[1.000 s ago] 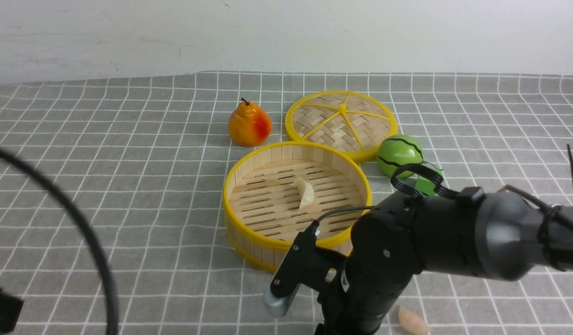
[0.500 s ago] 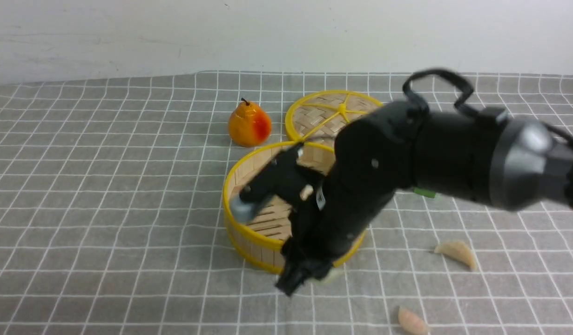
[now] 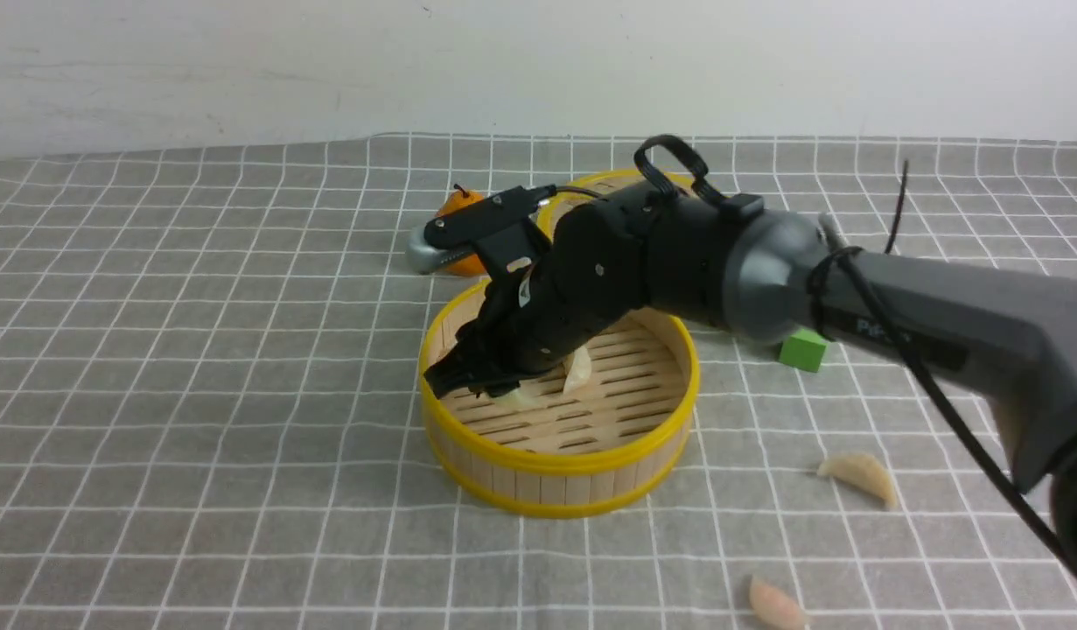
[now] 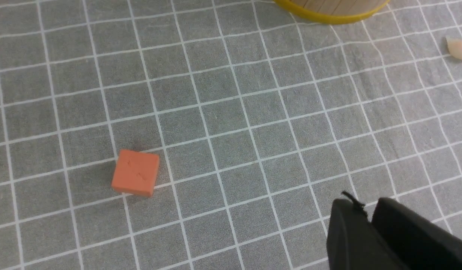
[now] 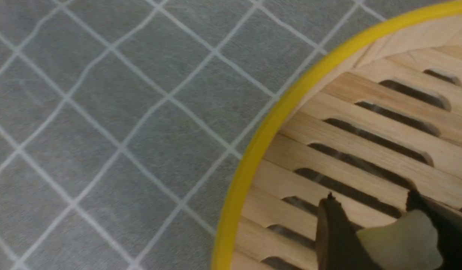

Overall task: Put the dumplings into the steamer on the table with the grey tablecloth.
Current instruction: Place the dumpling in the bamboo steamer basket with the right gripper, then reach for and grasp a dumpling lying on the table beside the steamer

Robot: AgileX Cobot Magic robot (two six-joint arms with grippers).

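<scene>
One pale greenish crescent dumpling clamped in right end effector, over slatted floor of round yellow-rimmed bamboo steamer; left end effector fingers together.

2 dumplings within the steamer, 2 on grey tablecloth.

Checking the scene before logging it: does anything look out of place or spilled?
A cream dumpling and a pinkish dumpling lie loose on the grey tablecloth, outside the steamer. Nothing looks spilled or damaged.
</scene>
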